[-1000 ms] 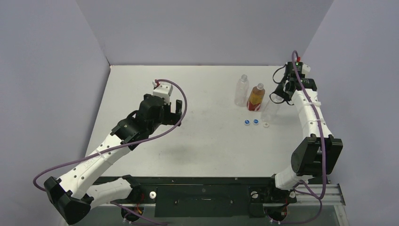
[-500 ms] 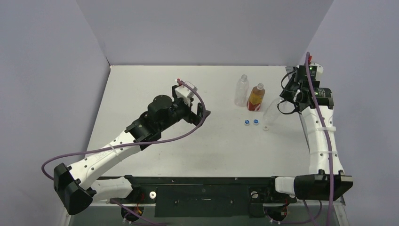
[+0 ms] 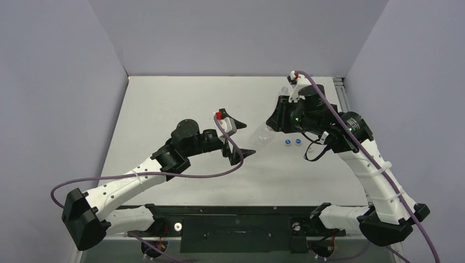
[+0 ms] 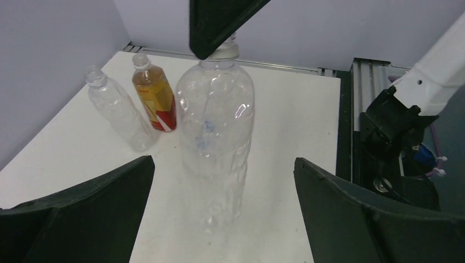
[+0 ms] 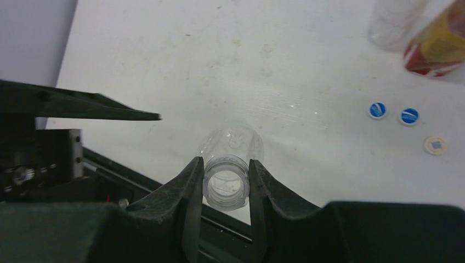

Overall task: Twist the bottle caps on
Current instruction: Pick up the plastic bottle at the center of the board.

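Arms reach inward — right pincer [image 5: 225, 164] pinching a clear bottle [image 4: 216, 109] by neck, left pincer [image 4: 222, 164] spread wide.

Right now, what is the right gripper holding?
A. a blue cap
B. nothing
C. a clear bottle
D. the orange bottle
C: the right gripper pinches the clear bottle by its neck.

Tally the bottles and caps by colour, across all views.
Clear bottles: 2 (held clear bottle, small clear bottle)
Amber bottle: 1
Blue-and-white caps: 2
White cap: 1
Total: 6
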Action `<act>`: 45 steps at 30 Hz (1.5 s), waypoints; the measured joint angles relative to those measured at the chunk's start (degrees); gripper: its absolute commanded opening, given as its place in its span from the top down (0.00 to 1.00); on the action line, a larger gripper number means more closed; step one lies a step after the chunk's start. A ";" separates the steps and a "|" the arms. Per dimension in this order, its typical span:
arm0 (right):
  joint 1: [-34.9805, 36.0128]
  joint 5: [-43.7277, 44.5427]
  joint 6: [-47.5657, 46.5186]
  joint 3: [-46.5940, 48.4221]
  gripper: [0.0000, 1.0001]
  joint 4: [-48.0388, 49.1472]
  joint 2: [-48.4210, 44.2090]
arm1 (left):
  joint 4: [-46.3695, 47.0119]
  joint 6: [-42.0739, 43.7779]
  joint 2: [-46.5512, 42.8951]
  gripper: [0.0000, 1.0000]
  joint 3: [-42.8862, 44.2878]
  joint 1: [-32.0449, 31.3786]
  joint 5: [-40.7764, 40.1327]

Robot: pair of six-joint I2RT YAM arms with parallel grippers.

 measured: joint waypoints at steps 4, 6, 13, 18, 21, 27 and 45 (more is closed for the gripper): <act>6.82 -0.42 1.27 3.72 1.00 0.48 1.36 | 1.31 1.09 -0.07 0.04 -1.14 -1.88 1.84; 9.27 0.15 1.51 4.66 1.00 0.55 1.99 | 2.01 1.51 -0.33 0.03 -2.34 -2.58 1.79; 13.18 1.33 2.51 6.05 1.00 -0.09 4.46 | 4.39 2.60 -1.33 0.00 -5.18 -2.86 -0.15; 14.19 1.42 3.21 7.39 1.00 0.17 5.20 | 5.68 2.78 -1.51 0.07 -5.88 -3.19 -2.45; 14.69 1.46 3.52 8.09 1.00 0.20 5.20 | 6.58 2.86 -1.53 0.21 -6.45 -3.30 -3.19; 15.63 1.70 3.78 8.15 0.97 0.17 5.22 | 6.95 3.13 -1.53 0.52 -6.58 -3.30 -4.76; 9.29 12.76 6.71 4.04 0.17 2.27 -2.93 | 0.44 3.15 -6.01 0.65 -6.58 -3.28 -10.69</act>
